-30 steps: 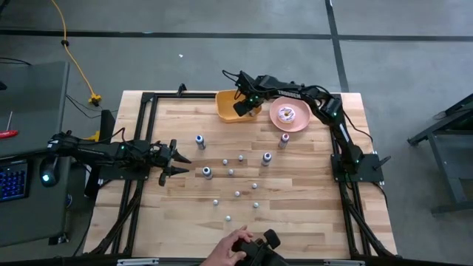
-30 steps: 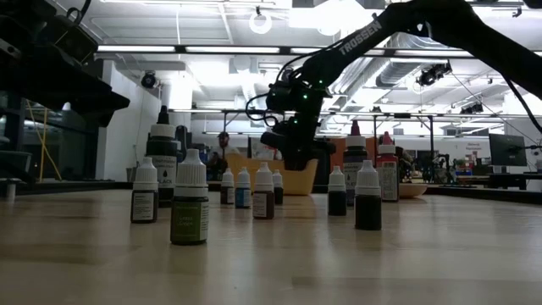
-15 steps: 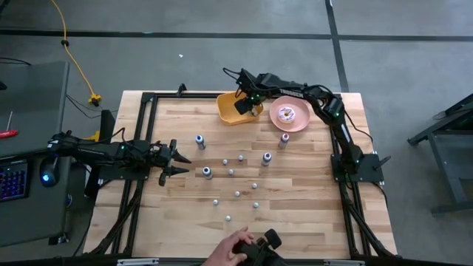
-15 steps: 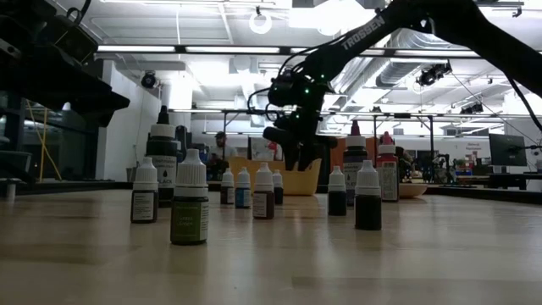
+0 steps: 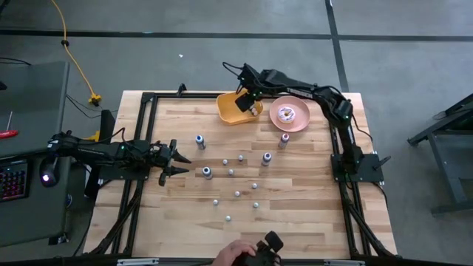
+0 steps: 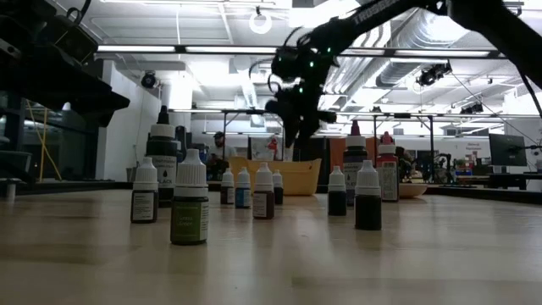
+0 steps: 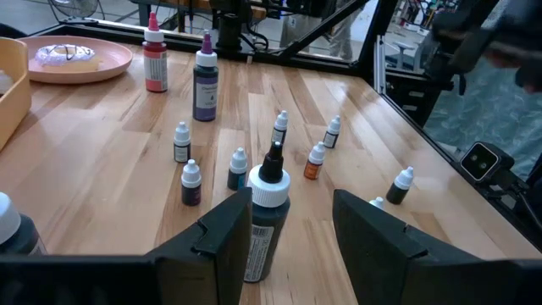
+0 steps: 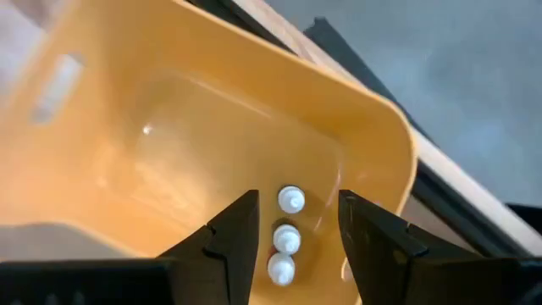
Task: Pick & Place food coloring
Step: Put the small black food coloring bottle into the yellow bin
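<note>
Inside yellow bin (image 8: 169, 127): three bottles (image 8: 286, 239).

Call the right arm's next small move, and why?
Probably lift clear and swing back toward the loose food coloring bottles on the wooden table. The right gripper hangs open and empty over the yellow plastic bin, with three white-capped bottles lying inside, so this drop looks finished.

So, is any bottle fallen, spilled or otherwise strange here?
Nothing stands out. The food coloring bottles on the table stand upright, and three lie in the yellow bin under the open right gripper.
</note>
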Available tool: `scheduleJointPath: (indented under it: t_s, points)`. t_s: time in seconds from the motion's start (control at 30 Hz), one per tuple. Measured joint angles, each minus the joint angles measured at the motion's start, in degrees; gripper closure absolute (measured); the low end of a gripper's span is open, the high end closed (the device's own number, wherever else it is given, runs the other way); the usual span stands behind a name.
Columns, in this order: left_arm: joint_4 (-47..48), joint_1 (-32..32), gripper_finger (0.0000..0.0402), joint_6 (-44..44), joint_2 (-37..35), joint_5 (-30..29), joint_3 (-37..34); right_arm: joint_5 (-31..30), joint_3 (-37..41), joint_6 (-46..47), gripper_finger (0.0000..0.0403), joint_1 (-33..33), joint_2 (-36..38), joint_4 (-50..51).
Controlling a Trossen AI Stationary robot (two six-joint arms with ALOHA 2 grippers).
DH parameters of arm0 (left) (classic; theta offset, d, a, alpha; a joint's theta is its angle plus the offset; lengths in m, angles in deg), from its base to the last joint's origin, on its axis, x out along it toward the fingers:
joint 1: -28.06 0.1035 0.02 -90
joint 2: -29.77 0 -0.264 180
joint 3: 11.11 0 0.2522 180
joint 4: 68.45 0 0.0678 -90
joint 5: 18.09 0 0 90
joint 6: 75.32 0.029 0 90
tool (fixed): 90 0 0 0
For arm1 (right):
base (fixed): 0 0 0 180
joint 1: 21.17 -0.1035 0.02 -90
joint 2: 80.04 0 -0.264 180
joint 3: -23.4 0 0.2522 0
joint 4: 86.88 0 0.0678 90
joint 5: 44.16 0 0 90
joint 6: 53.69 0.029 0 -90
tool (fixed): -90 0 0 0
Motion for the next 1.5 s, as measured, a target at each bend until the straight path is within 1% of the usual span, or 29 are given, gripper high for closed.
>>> scheduleJointPath:
  t_s: [0.17, 0.3, 0.4, 0.6, 0.7, 1.0, 1.17, 1.33, 1.5]
  points:
    - [0.0, -0.01, 0.0238, -0.01, 0.01, 0.0, 0.0, 0.06, 0.0, -4.98, 0.0251, -2.08, 4.66, 0.22]
    - [0.0, 0.01, 0.0238, 0.01, 0.01, 0.0, 0.01, 1.79, -0.07, -10.76, 0.0251, -4.79, 8.63, 0.65]
    - [0.0, 0.01, 0.0238, -0.01, -0.01, 0.0, 0.01, 5.99, -0.09, -15.9, 0.0251, -7.52, 10.86, 1.19]
    - [0.0, 0.0, 0.0238, -0.01, -0.01, 0.0, 0.0, 17.73, -0.09, -24.58, 0.0251, -12.79, 13.11, 4.19]
    - [0.0, -0.01, 0.0238, -0.01, -0.01, 0.0, -0.01, 20.54, -0.09, -26.91, 0.0251, -14.59, 13.15, 6.05]
    - [0.0, -0.01, 0.0238, 0.01, 0.02, 0.0, -0.01, 20.22, -0.09, -32.61, 0.0251, -19.0, 13.17, 10.84]
    - [0.0, 0.0, 0.0238, 0.0, -0.01, 0.0, 0.0, 20.12, -0.09, -34.22, 0.0251, -22.29, 13.17, 14.53]
    - [0.0, -0.01, 0.0238, 0.0, 0.0, 0.0, 0.01, 18.0, -0.09, -33.55, 0.0251, -26.24, 13.19, 18.08]
    - [0.0, -0.01, 0.0238, 0.0, 0.01, 0.0, 0.01, 13.8, -0.09, -28.48, 0.0251, -30.34, 13.19, 19.47]
